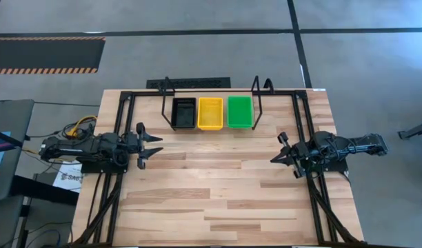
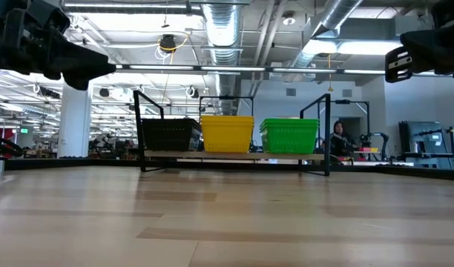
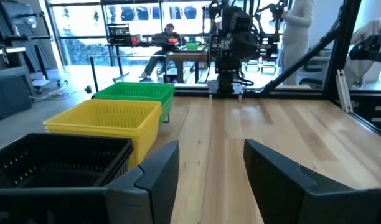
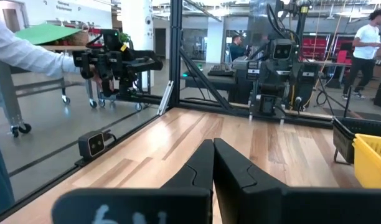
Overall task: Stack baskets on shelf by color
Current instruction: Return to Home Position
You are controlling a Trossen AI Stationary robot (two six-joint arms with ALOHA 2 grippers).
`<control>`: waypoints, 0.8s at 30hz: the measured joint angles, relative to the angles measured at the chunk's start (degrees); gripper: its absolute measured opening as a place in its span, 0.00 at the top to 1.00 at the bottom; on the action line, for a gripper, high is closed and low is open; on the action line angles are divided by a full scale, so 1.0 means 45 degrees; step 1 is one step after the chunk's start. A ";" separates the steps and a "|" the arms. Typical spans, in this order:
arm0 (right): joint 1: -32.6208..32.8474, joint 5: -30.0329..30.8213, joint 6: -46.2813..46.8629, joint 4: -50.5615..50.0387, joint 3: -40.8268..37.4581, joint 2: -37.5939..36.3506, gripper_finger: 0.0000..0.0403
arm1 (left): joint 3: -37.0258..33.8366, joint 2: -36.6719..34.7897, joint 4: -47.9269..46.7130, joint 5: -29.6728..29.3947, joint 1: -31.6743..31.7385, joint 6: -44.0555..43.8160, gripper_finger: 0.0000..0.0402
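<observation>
Coloured baskets (image 3: 103,118) beside left hand (image 3: 210,144), fingers (image 3: 156,177) apart.

Table (image 1: 218,200) is standing on grey floor (image 1: 197,55); hazard-striped strip (image 1: 45,69) is lying beyond it; yellow cables (image 1: 80,125) are coiling beside its left edge; person (image 3: 164,45) is sitting in background.

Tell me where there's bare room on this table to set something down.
The widest bare patch is the tabletop between the left gripper and right gripper, in front of the shelf. Bare strips also flank the shelf's ends. The shelf itself is crowded: black baskets, yellow baskets and green baskets fill it side by side.
</observation>
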 joint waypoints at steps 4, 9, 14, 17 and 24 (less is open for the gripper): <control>-0.0001 0.0006 0.0000 -0.0103 0.0000 0.0000 0.93 | 0.0000 0.0000 -0.0003 -0.0005 0.0000 0.0405 0.58; -0.0005 0.0015 0.0000 -0.0253 0.0010 0.0000 0.93 | 0.0000 -0.0005 -0.0004 -0.0010 0.0000 0.0593 0.58; -0.0005 0.0015 0.0009 -0.0294 0.0010 0.0000 0.93 | 0.0000 -0.0005 -0.0008 -0.0015 0.0000 0.0593 0.58; -0.0005 0.0015 0.0010 -0.0311 0.0010 0.0000 0.93 | 0.0000 -0.0005 -0.0008 -0.0016 0.0000 0.0588 0.58; -0.0005 0.0015 0.0010 -0.0318 0.0010 0.0000 0.93 | 0.0000 -0.0005 -0.0012 -0.0019 0.0000 0.0588 0.58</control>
